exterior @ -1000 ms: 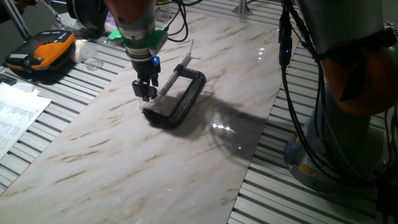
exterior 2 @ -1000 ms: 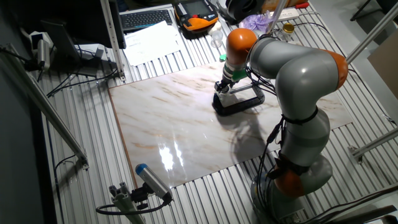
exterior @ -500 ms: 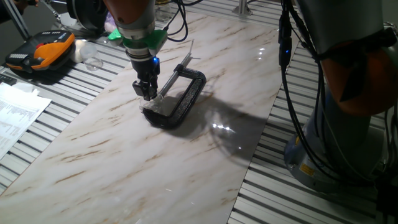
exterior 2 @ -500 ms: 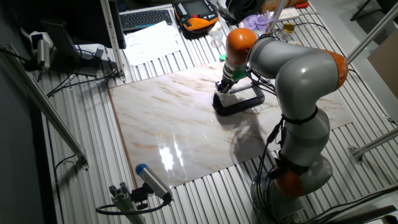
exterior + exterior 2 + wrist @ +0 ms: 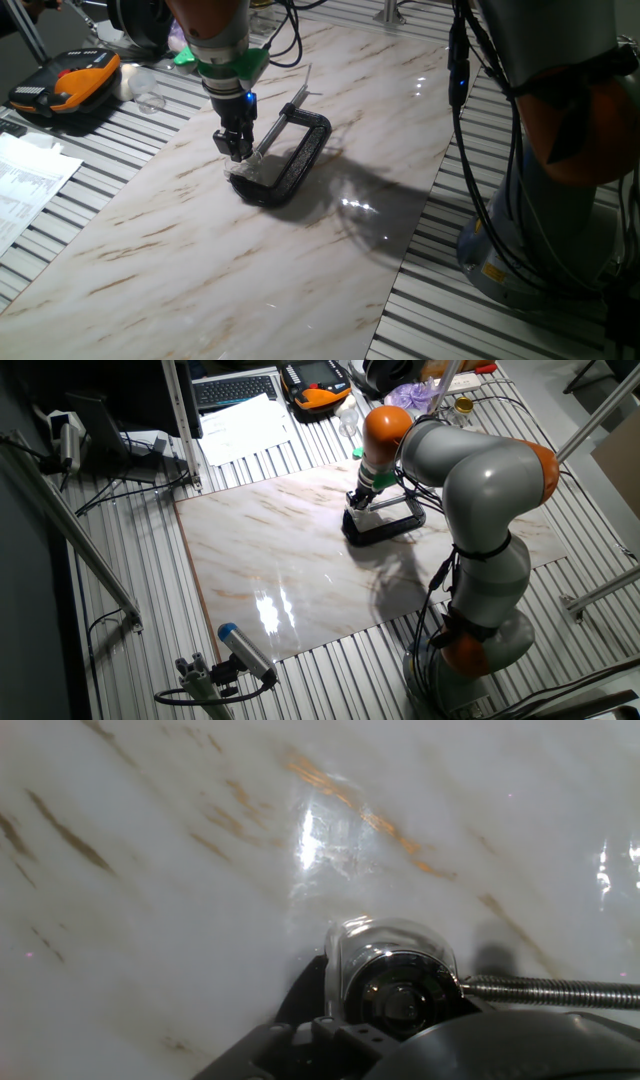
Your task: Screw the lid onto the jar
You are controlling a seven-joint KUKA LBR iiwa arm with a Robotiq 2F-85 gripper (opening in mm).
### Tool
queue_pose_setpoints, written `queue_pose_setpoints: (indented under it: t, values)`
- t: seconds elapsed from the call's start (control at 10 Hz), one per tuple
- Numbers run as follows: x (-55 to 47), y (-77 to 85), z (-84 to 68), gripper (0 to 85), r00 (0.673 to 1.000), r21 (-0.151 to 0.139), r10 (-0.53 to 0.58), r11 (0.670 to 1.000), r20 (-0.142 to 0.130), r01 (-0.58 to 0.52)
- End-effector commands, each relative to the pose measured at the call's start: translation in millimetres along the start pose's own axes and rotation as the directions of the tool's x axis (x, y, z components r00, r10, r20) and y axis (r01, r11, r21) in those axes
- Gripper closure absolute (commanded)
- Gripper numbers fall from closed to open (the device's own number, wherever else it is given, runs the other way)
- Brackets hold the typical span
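Marble table: black C-clamp mid-table, holding the jar at its near-left end. Gripper directly over the jar; barely shifted over the last second, slight lift at most. Jaw state: cannot tell. Lid appears seated on the jar; screwing likely underway or finishing.

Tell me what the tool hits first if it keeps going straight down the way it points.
Most likely the lid on the jar, directly below the tool; the gap is unclear. The clamp's screw rod lies alongside.
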State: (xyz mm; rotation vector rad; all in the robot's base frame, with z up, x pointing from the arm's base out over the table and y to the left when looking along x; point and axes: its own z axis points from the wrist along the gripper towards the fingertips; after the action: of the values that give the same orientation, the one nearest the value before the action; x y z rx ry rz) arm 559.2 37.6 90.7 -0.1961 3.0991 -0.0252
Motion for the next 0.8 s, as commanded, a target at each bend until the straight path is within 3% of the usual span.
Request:
queue_pose_setpoints:
  t: [0.0, 0.4, 0.5, 0.7]
  values:
    - [0.2, -0.3, 0.3, 34.0, 1.0, 0.0, 0.002, 1.0, 0.0, -0.002]
    - [0.3, -0.5, 0.3, 34.0, 1.0, 0.001, 0.014, 1.0, 0.0, -0.014]
    - [0.3, -0.6, 0.3, 51.0, 1.0, 0.002, 0.014, 1.0, -0.001, -0.014]
    - [0.2, -0.5, 0.2, 51.0, 1.0, 0.005, 0.017, 1.0, 0.002, -0.017]
